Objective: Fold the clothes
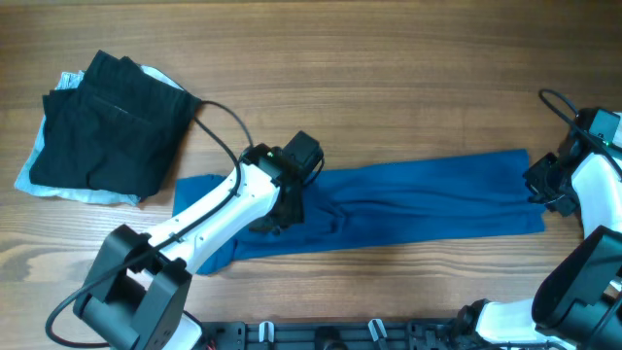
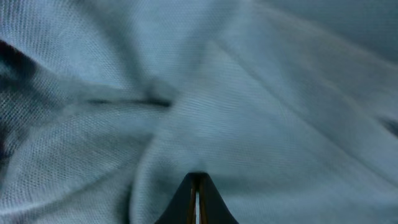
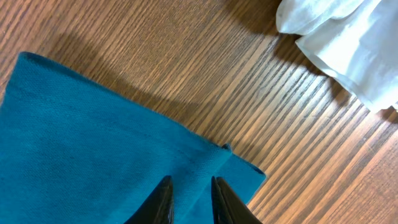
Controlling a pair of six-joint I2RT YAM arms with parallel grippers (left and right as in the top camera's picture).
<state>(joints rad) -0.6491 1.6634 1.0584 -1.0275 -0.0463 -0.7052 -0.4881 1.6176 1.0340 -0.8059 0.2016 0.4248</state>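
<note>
Overhead: blue garment [image 1: 418, 199] lies flat on the table [image 1: 389, 68] as a long band, running from front left up to the right edge, with creases gathered near its middle. Left arm [image 1: 209, 212] reaches across the band's left part. Left gripper [image 1: 288, 208] is down on the cloth at the creased spot; its fingers are hidden under the wrist, so their state cannot be read from here. A black cable [image 1: 228, 115] loops behind the arm. Right gripper [image 1: 540, 187] sits at the band's far right end, touching or just above the edge; cannot tell which. At back left, well apart from the band, a folded black garment [image 1: 107, 122] rests on a pale cloth [image 1: 29, 177] that shows only at the edges. Left wrist: blurred blue garment [image 2: 249, 124] fills the frame, with ridges and folds crossing it. Left gripper [image 2: 198, 202] at bottom centre has its tips pressed together, only a thin slit between them; whether any cloth is pinched cannot be told. Right wrist: blue garment [image 3: 93, 143] covers the lower left, its corner slightly doubled over on the wood table [image 3: 155, 50]. Right gripper [image 3: 189, 200] has its two dark tips apart, with the cloth near that corner lying between them, not clamped. A white cloth [image 3: 348, 37] lies at upper right, apart from the blue one.
</note>
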